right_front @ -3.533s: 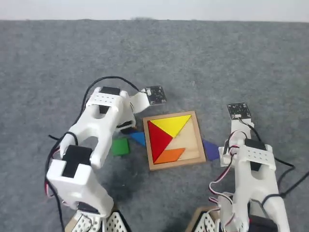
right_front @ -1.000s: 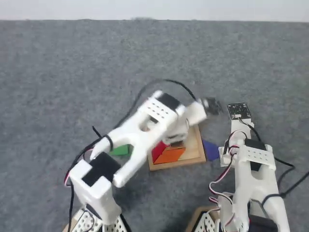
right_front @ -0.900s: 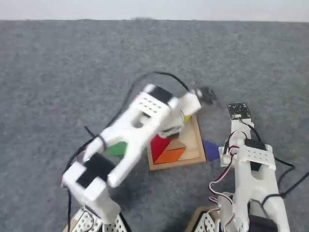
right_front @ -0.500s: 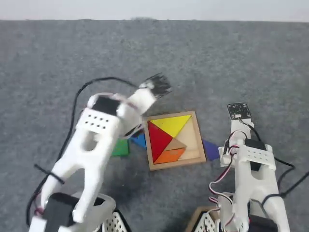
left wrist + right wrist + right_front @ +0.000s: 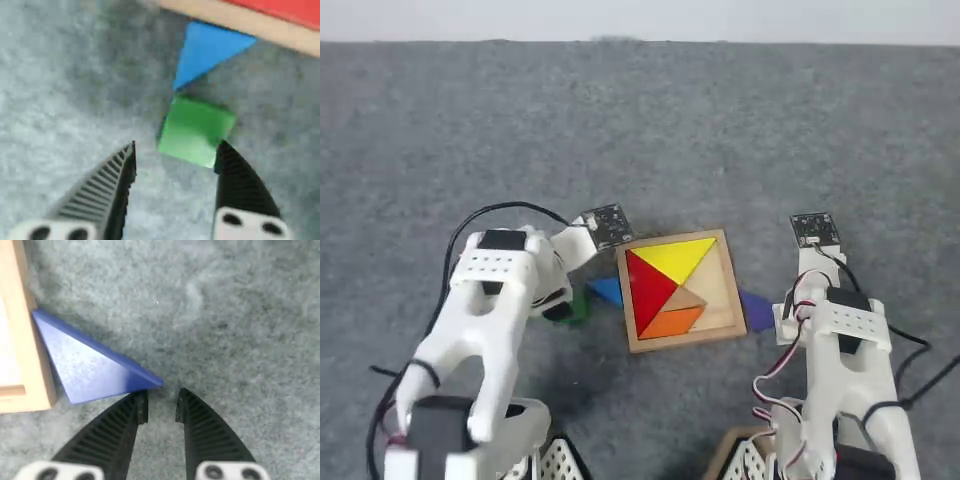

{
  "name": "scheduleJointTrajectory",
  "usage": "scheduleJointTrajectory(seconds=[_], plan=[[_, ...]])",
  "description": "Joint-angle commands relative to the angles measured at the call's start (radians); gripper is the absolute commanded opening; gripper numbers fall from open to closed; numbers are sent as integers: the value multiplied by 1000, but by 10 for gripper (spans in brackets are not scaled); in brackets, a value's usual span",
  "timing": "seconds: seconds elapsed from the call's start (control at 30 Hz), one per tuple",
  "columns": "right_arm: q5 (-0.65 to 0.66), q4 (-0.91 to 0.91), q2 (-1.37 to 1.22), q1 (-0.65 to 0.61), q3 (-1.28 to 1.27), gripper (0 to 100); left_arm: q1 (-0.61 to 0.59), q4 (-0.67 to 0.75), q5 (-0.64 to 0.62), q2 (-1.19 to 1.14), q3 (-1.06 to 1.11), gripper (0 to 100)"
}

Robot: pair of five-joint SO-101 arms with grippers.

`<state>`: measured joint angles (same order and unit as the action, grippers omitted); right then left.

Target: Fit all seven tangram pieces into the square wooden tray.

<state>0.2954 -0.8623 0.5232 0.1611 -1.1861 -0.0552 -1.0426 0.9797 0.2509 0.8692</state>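
Tray [image 5: 690, 338] gained tan triangle [image 5: 686, 298] (left jaws back over green square [image 5: 196, 131]).

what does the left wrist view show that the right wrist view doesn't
Left wrist view: the open left gripper framing the green square, the light blue triangle next to it, and a strip of the red piece in the wooden tray.
Right wrist view: the dark blue triangle with one corner at the tray's outer edge, and the right gripper, fingers slightly apart, beside its tip.
Both: the tray's rim and the grey mat.
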Motion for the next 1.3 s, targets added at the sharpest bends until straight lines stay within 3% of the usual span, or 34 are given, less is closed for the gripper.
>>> scheduleJointTrajectory(seconds=[0.0,0.37,0.63,1.03,1.17,1.27], plan=[[9,25,-1,4,3,112,0,40,35,-98,-53,246],[12,25,-1,4,3,112,46,58,37,-233,-101,239],[14,25,-1,4,3,112,46,12,95,-224,-101,61],[14,25,-1,4,3,112,48,-207,75,91,-189,59],[14,25,-1,4,3,112,48,-184,71,115,-186,75],[14,25,-1,4,3,112,46,-115,29,58,-163,141]])
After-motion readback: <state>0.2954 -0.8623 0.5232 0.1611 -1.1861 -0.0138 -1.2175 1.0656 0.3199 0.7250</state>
